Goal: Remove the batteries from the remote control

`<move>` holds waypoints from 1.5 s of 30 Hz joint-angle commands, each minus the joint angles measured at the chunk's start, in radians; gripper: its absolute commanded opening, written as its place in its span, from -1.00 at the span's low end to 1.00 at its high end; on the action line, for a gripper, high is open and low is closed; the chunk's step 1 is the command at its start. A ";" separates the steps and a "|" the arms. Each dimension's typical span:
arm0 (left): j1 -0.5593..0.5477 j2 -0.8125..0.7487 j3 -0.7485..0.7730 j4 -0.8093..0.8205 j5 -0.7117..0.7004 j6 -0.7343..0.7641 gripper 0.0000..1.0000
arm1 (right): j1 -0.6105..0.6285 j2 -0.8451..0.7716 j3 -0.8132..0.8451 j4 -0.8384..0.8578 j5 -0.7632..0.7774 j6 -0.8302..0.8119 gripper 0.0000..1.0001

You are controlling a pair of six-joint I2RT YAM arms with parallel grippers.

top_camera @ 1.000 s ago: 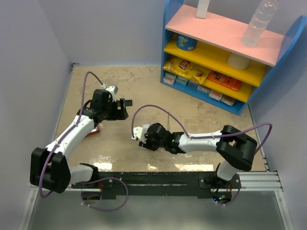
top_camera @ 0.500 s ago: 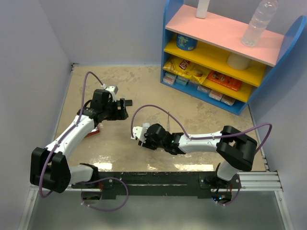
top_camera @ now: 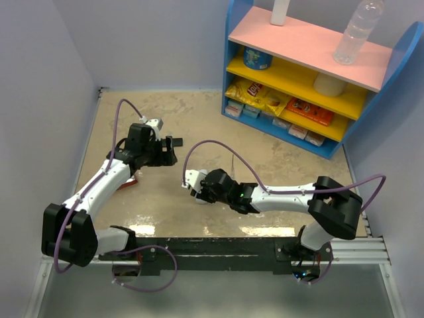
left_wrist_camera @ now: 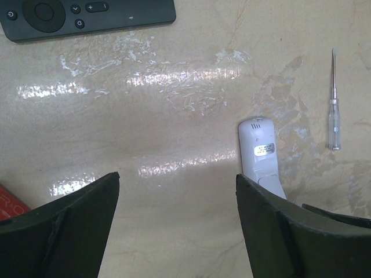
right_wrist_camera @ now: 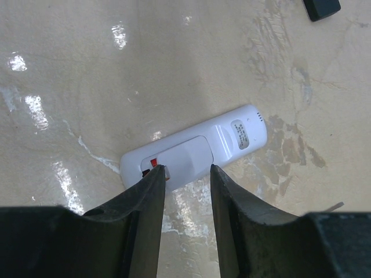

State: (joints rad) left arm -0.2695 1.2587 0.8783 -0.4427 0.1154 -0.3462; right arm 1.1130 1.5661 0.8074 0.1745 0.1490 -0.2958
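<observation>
A white remote lies back side up on the beige table. Its cover is slid partly open, and an orange-red battery end shows in the gap. My right gripper hovers just over the cover end of the remote, jaws a little apart, the left fingertip beside the opening. In the left wrist view the same remote lies right of my left gripper, which is wide open and empty above bare table. From above, the right gripper covers the remote. The left gripper sits to its upper left.
A black remote lies face up beyond the left gripper. A thin clear-handled screwdriver lies right of the white remote. A red item is near the left arm. The end of the black remote shows in the right wrist view. A snack shelf stands at the back right.
The right arm has shifted slightly, its gripper edging up over the white remote. The left arm has not moved.
</observation>
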 commanded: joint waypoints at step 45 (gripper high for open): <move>0.047 0.398 0.419 -0.136 -0.303 0.003 0.75 | -0.002 -0.362 -0.040 -0.191 0.172 0.685 0.26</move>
State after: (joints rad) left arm -0.2462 1.5448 1.1465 -0.5507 -0.1360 -0.3553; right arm 1.1118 1.2598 0.7963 -0.0467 0.3378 0.4000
